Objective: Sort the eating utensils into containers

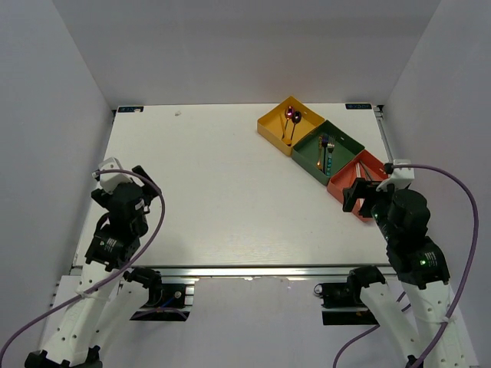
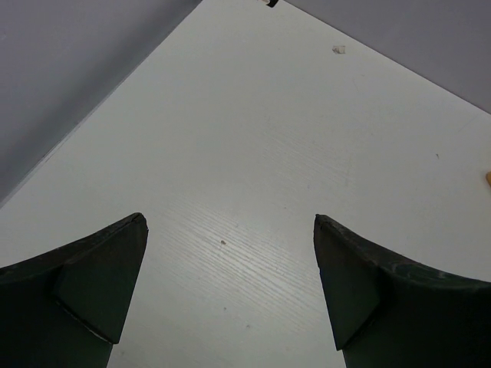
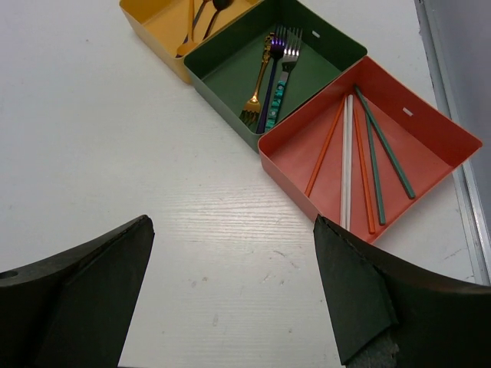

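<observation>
Trays [image 1: 308,153] in a slanted row at the far right of the white table [image 1: 215,199], touching side to side. Yellow tray [image 3: 153,34] farthest back and most to the left, with spoons [image 1: 290,123] inside. Dark green tray [image 3: 226,73] in the middle, with three forks lying side by side: gold fork [image 3: 259,80], purple fork [image 3: 270,77], silver fork [image 3: 290,50] with a blue-green handle. Red-orange tray [image 3: 430,123] nearest and most to the right, with six chopsticks [image 3: 345,161] lying flat inside: two orange, two white, two green.

Right gripper [image 3: 232,226] up above the table, just on the near side of the red-orange tray, pointing at the trays. Fingers spread wide apart, nothing held between them. Left gripper [image 2: 229,222] on the left side of the table, well apart from the trays. Fingers spread wide apart too, nothing held. Tiny pale speck [image 2: 338,49] on the table near the far edge.
</observation>
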Controlling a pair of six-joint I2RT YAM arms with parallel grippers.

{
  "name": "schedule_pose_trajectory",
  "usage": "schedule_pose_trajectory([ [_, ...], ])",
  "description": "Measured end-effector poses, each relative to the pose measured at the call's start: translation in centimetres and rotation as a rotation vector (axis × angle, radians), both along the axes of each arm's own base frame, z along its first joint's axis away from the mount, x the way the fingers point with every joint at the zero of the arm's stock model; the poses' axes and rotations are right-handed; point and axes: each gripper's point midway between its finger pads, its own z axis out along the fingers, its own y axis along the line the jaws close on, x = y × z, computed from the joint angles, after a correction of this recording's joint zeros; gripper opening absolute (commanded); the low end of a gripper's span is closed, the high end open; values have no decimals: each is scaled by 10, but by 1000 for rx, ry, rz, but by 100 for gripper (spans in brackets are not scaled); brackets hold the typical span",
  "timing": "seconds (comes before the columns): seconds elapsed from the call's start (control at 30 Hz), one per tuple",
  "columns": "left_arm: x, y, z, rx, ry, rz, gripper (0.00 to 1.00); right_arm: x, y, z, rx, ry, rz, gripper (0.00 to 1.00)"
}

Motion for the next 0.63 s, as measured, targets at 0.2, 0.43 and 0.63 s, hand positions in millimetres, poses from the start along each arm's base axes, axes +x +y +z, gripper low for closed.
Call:
schedule_pose_trajectory([
  [0.2, -5, 1, -5, -7, 0, -2, 98, -4, -1, -12, -16, 11, 6, 89],
  [0.43, -4, 0, -6, -6, 7, -5, 98, -3, 1, -14, -16, 21, 16, 89],
  [0.63, -4, 0, -6, -6, 5, -5, 98, -3, 1, -14, -16, 22, 16, 89],
])
